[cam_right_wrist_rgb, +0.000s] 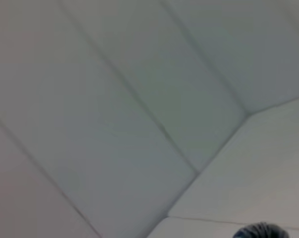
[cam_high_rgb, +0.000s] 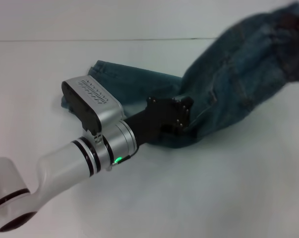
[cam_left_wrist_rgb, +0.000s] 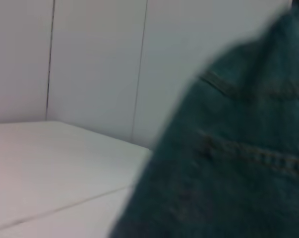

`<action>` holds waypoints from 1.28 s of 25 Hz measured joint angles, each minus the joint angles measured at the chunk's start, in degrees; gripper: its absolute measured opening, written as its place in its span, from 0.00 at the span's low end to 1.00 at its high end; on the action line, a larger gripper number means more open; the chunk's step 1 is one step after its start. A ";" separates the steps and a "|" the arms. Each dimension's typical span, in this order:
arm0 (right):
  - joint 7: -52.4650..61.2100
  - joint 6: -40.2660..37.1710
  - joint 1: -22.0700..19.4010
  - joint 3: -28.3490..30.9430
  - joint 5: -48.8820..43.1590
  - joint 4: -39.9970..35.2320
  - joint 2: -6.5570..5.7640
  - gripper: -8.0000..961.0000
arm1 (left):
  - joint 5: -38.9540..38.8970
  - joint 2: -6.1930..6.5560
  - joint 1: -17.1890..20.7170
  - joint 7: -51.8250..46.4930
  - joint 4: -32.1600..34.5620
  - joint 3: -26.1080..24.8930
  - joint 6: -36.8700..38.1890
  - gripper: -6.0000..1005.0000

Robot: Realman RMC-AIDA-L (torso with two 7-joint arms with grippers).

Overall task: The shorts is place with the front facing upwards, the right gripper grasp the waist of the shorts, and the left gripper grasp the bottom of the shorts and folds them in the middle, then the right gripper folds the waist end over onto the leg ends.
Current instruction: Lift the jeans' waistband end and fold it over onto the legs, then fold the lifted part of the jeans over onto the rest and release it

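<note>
1. Shorts hang lifted beside the left gripper, 1 leg end still on the table, ready for folding.
2. The left gripper appears clenched on denim near the hem; its fingertips are hidden.
3. The right gripper is only partly seen.

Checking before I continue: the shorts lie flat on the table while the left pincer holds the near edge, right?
Not flat. The head view shows the shorts lifted at the far right, draping down to the table. The left pincer is at their near edge.
</note>
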 joint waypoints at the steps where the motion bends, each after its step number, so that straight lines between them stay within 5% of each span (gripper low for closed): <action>1: 0.50 1.05 1.67 -1.20 -0.22 0.00 -0.17 0.06 | 1.39 0.00 -0.03 0.00 -0.23 -1.28 -0.71 0.03; 8: 5.85 11.91 14.58 -14.09 -2.05 0.42 -0.51 0.06 | 8.89 0.00 0.15 0.06 -1.29 -8.20 -1.47 0.03; 19: 3.74 28.46 29.17 -27.10 -11.16 12.83 3.09 0.06 | 16.19 -0.01 1.88 0.18 -3.29 -15.81 -0.47 0.03; 26: 2.34 32.82 30.06 -32.85 -10.94 16.65 4.72 0.06 | 16.40 0.00 5.36 0.08 -2.95 -17.04 0.95 0.03; 32: 2.73 29.98 23.25 -32.39 -5.28 10.35 4.36 0.15 | 16.38 0.59 10.88 -0.30 -0.89 -18.68 5.07 0.03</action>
